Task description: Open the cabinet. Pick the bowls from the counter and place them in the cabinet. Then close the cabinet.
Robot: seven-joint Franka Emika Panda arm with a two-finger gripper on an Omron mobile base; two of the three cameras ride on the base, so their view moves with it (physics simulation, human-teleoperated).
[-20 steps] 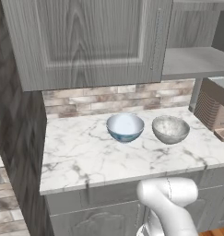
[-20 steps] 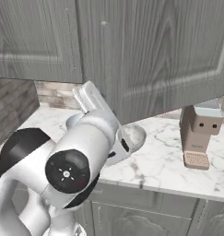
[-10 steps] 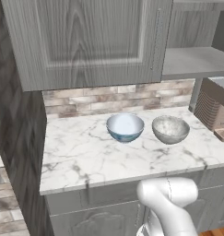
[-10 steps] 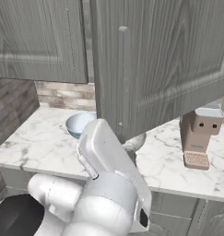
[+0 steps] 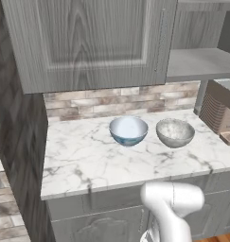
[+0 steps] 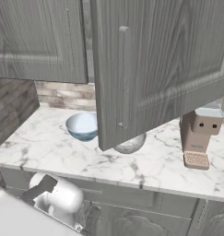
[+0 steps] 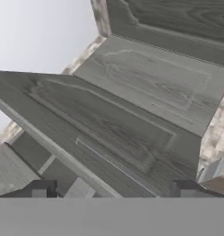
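On the marble counter (image 5: 83, 160) we see both bowls, blue (image 5: 128, 131) beside speckled (image 5: 175, 133), below the cabinet (image 6: 155, 64) with one door swung out, while our gripper (image 7: 115, 190) stands wide apart, holding nothing.

Even, soft rendered light, faint shadows under the bowls (image 5: 128, 131), hand view slightly blurred, no glare

White marble counter (image 5: 88, 156) with blue bowl (image 5: 128, 131), speckled bowl (image 5: 175, 132) just beside, brown appliance (image 6: 198, 138) at right.
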